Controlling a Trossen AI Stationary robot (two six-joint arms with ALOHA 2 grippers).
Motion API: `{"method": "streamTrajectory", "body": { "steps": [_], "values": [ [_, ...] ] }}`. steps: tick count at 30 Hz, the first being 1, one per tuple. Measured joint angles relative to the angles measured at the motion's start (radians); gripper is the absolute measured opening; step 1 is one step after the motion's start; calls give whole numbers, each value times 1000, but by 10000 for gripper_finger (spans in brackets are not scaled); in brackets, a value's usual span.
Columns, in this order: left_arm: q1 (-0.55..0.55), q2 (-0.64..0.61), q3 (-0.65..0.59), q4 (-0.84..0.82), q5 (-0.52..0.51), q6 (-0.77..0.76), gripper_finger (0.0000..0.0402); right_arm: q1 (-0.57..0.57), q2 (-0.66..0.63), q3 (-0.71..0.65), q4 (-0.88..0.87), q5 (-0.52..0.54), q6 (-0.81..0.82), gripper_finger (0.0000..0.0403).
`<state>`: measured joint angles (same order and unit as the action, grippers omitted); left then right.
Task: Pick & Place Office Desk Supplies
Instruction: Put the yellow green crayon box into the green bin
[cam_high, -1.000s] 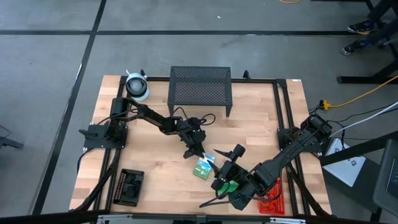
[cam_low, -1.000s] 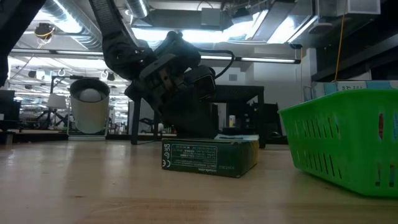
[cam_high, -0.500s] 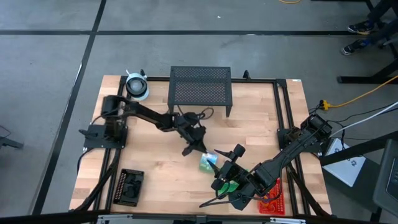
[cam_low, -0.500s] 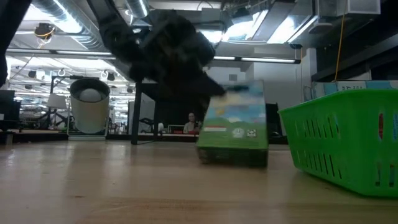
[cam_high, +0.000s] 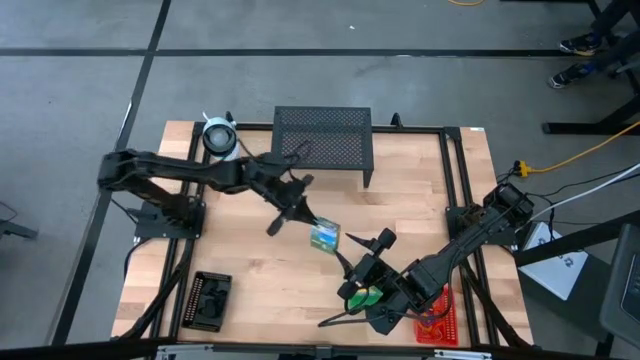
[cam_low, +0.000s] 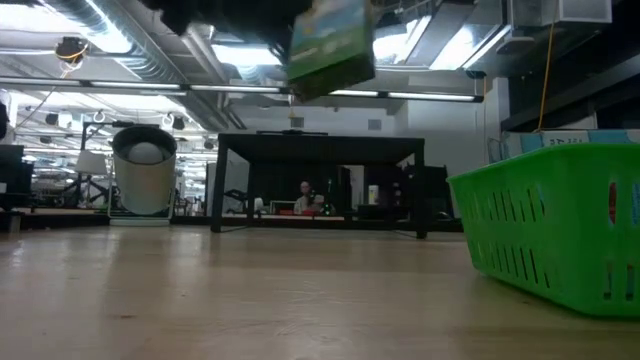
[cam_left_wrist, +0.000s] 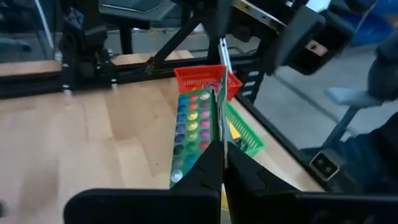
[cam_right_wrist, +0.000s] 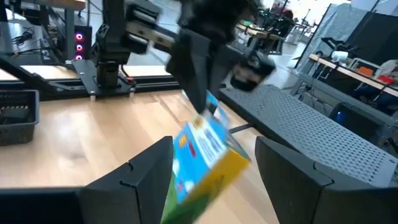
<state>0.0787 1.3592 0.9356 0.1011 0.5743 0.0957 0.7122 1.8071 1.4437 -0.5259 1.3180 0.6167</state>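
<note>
Left gripper (cam_high: 312, 226) pinches the crayon box (cam_high: 324, 238) by its edge, above the bare table — it could swing, slip.

I see a smooth wooden table (cam_high: 250, 270), a shiny cardboard crayon box (cam_high: 324, 237), and a green plastic tray (cam_low: 560, 235).

Low view, level across the wooden table (cam_low: 250, 310). A green card box (cam_low: 330, 45) hangs tilted high above the tabletop, apparently held by a dark gripper (cam_low: 235, 15) at the upper edge. Green basket (cam_low: 555, 235) at right. Whitish roll (cam_low: 145, 170) and black stand (cam_low: 320, 185) behind.
</note>
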Motion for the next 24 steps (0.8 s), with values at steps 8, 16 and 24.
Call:
{"method": "streamTrajectory", "body": {
  "steps": [8, 16, 24],
  "values": [
    [-129, -159, 0, -151, -224, 119, 1, -40, -10, 2, 82, -50, -68, 229],
    [-263, -272, 0, -267, -487, 165, 1, -109, -27, 4, 193, -186, -182, 230],
    [-267, -338, 0, -325, -568, 168, 1, -158, -20, 3, 224, -282, -206, 274]
  ]
}}
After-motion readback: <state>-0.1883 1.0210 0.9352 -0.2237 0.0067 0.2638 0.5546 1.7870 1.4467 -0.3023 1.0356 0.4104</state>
